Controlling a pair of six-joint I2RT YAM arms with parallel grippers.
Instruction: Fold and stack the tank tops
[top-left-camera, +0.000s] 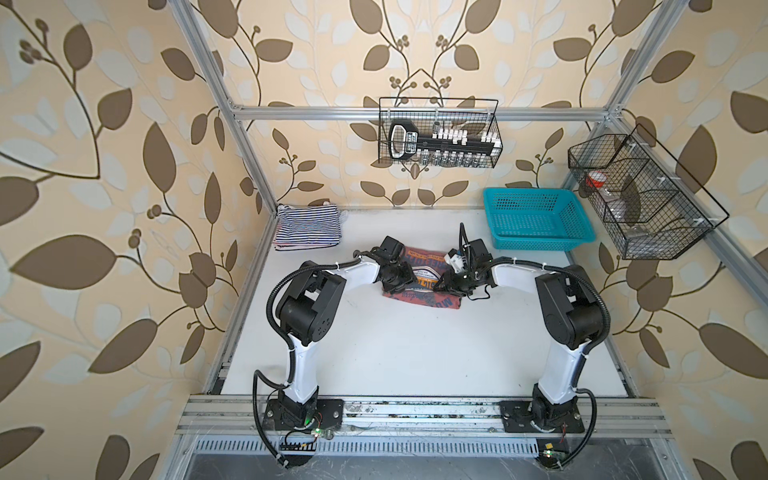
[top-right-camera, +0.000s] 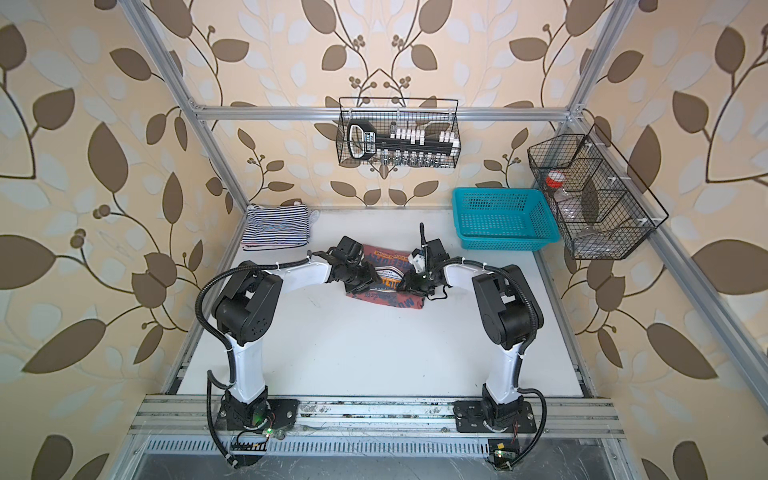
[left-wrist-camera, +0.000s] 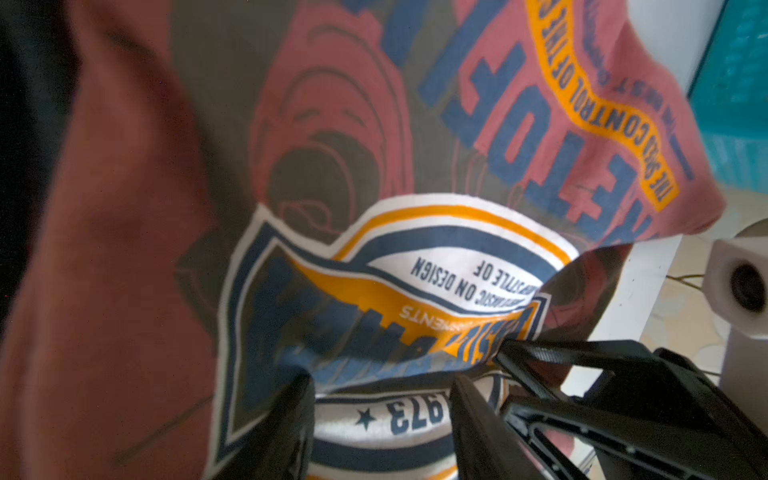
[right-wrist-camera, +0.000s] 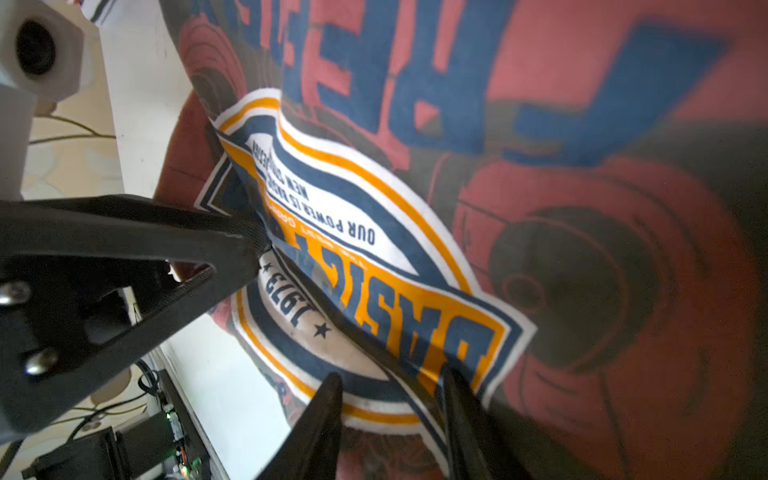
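Note:
The dusty red tank top with the "1973" badge lies folded in the middle of the white table, with both grippers down on it. My left gripper is open, its fingers astride the badge print at the lip of a fold. My right gripper faces it, also open, with a crease of the cloth running between its fingers. The fingertips nearly meet over the badge. A folded navy-and-white striped tank top lies on a pile at the back left corner.
A turquoise plastic basket stands at the back right, close behind the right wrist. A black wire basket hangs on the back wall and another wire basket on the right wall. Aluminium frame posts border the table.

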